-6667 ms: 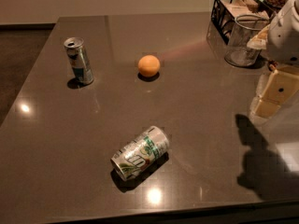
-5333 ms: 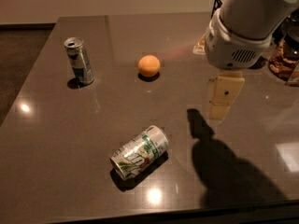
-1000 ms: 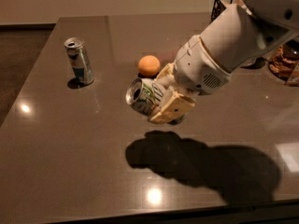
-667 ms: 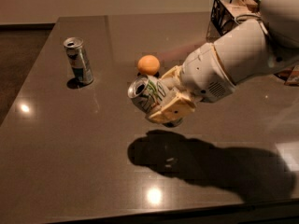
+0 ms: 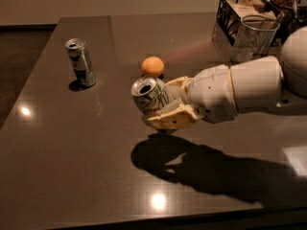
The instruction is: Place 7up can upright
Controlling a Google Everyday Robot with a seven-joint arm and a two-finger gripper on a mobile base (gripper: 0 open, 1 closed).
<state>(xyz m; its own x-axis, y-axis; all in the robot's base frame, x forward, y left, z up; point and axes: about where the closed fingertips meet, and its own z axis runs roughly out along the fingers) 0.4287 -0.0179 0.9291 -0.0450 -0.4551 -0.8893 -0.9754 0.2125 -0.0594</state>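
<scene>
Above the middle of the tabletop [image 5: 72, 152], the gripper [image 5: 162, 105] has its jaws clamped on the lifted, tilted 7up can [image 5: 147, 90], not yet set down upright.

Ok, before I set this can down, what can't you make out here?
7up can: base and most of the label, covered by the tool gripping it above the table, camera view.
Wire basket: contents, partly behind the glass, same view.
Arm: upper part, cut off by the right edge.
Upright can: lettering too small to read.
</scene>
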